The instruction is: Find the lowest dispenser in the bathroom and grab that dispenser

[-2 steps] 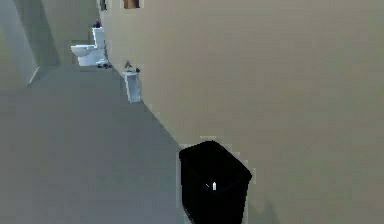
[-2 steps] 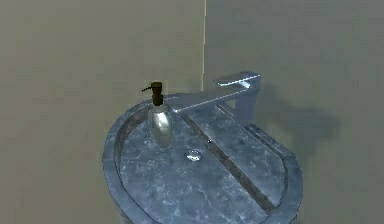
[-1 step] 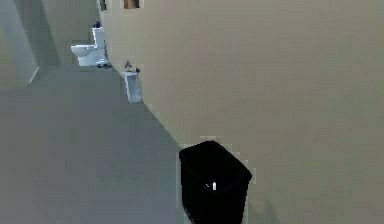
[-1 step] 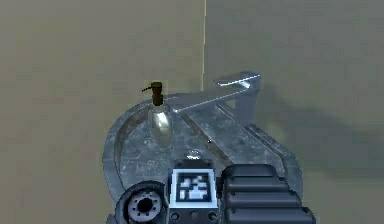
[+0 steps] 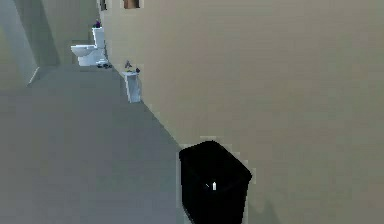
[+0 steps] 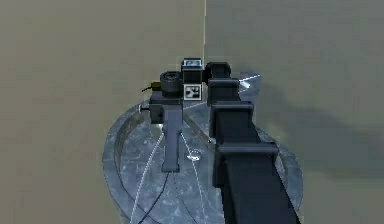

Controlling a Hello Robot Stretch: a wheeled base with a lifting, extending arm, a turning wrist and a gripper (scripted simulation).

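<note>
Along the forward view's right side, one long beige wall (image 5: pixel 280 70) runs into the distance, meeting a plain grey floor (image 5: pixel 70 150). In the arm side view the arm (image 6: pixel 245 165) rises as one dark square bar from the bottom edge, reaching out toward the same beige wall. Under it lies one round grey surface (image 6: pixel 130 160) with a glossy sheen. One black bin (image 5: pixel 213 175) stands on the floor against the wall, nearest the camera; a small pale mark on its front is too small to read. One white toilet (image 5: pixel 90 50) stands far down the wall. Between bin and toilet, one white box (image 5: pixel 133 88) sits at the wall's foot. Two dark framed things (image 5: pixel 131 4) hang high on the wall, cut by the top edge. At the arm's far end are two white squares (image 6: pixel 192 75) bearing black marks, patterns and not legible writing. Left of them is the gripper (image 6: pixel 153 90), its dark body lying level over the round surface; whether it holds anything cannot be told. Two small items stand on the white box; one may be the dispenser, but it is too small to confirm.
</note>
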